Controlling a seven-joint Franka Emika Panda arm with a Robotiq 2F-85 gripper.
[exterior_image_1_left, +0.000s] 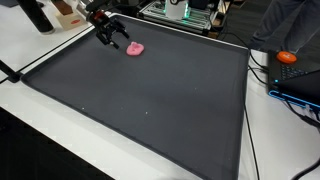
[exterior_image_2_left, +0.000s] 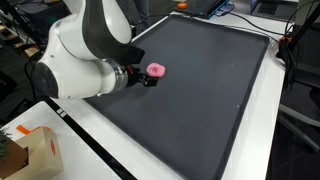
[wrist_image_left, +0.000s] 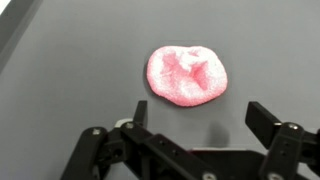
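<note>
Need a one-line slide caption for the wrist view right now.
Open gripper hovers beside a pink lumpy blob lying on the dark mat, not touching it.

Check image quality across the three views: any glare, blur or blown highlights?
Wrist view: pink crumpled soft lump sharp, its pale rim washed out; open jaws at the bottom edge softer; white top-left corner blown out. In an exterior view, dark grey mat evenly lit, faint sheen, no hard shadows. In an exterior view, white robot arm fills the foreground, bright and slightly soft.
</note>
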